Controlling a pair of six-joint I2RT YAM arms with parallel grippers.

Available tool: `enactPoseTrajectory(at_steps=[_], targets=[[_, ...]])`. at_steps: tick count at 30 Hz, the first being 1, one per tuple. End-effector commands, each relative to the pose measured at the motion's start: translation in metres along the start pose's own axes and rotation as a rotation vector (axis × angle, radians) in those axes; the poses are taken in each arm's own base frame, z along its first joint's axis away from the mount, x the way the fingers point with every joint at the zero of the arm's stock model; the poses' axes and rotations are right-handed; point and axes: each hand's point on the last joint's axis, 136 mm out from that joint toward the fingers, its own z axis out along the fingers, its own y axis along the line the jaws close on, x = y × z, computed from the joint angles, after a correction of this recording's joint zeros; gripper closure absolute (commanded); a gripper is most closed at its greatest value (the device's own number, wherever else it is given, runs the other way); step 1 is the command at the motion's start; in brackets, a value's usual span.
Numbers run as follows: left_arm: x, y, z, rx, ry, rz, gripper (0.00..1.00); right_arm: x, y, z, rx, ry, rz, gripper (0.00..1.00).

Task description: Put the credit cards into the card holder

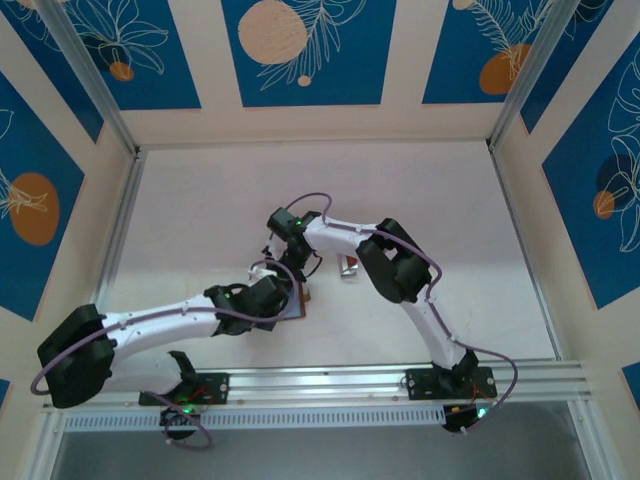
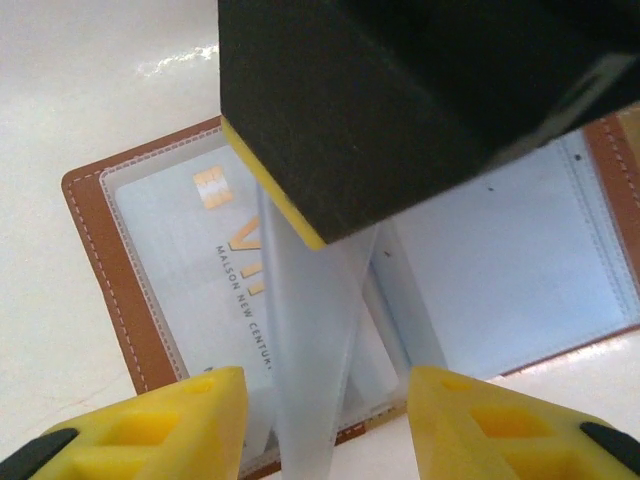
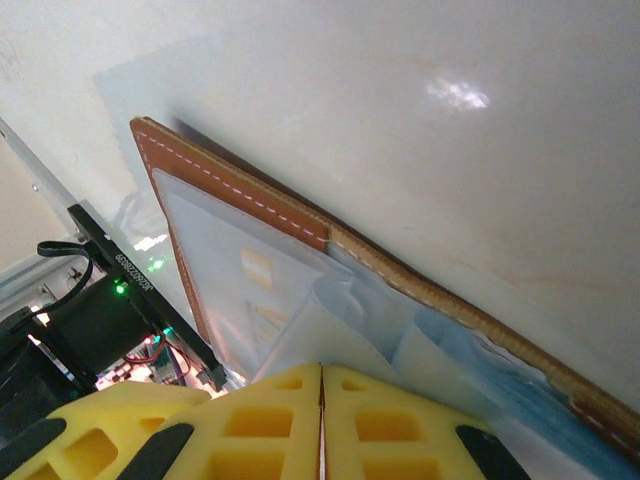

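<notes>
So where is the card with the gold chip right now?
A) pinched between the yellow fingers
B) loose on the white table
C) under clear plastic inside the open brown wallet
C: the left wrist view shows the card, gold chip up, lying under the clear plastic of the open card holder.

White links (image 1: 160, 322), black joints (image 1: 75, 355), purple cables (image 1: 320, 196) — yellow foam tool fingers (image 2: 150, 425), green LEDs (image 1: 188, 407).
</notes>
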Motion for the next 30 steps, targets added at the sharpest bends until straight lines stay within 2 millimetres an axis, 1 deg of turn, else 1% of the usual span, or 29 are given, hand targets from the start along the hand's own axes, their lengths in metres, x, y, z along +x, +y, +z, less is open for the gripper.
enactPoseTrajectory(at_steps=[1, 5, 8, 12, 17, 20, 23, 28, 30], targets=[[0.003, 0.006, -0.003, 0.002, -0.045, -0.006, 0.55, 0.002, -0.006, 0.011, 0.002, 0.035, 0.026, 0.90], [0.010, 0.014, -0.001, -0.021, -0.036, -0.009, 0.55, 0.002, -0.005, 0.012, -0.011, 0.045, 0.031, 0.90], [0.015, 0.011, 0.005, -0.010, -0.038, 0.002, 0.54, 0.002, -0.003, 0.012, -0.021, 0.057, 0.034, 0.90], [0.016, 0.006, 0.008, 0.004, -0.079, 0.031, 0.52, 0.003, -0.002, 0.011, -0.025, 0.064, 0.033, 0.89], [0.020, 0.010, 0.015, -0.036, -0.065, 0.047, 0.52, 0.004, -0.001, 0.011, -0.035, 0.073, 0.037, 0.89], [0.023, 0.017, 0.019, -0.079, -0.054, 0.035, 0.53, 0.004, -0.001, 0.012, -0.039, 0.076, 0.039, 0.89], [0.024, 0.021, 0.020, -0.105, -0.060, 0.026, 0.57, 0.005, 0.001, 0.011, -0.043, 0.077, 0.037, 0.89], [0.024, 0.026, 0.018, -0.127, -0.070, 0.014, 0.69, 0.007, 0.001, 0.008, -0.038, 0.074, 0.029, 0.88], [0.024, 0.027, 0.018, -0.129, -0.069, 0.008, 0.71, 0.007, 0.002, 0.006, -0.034, 0.071, 0.025, 0.88]])
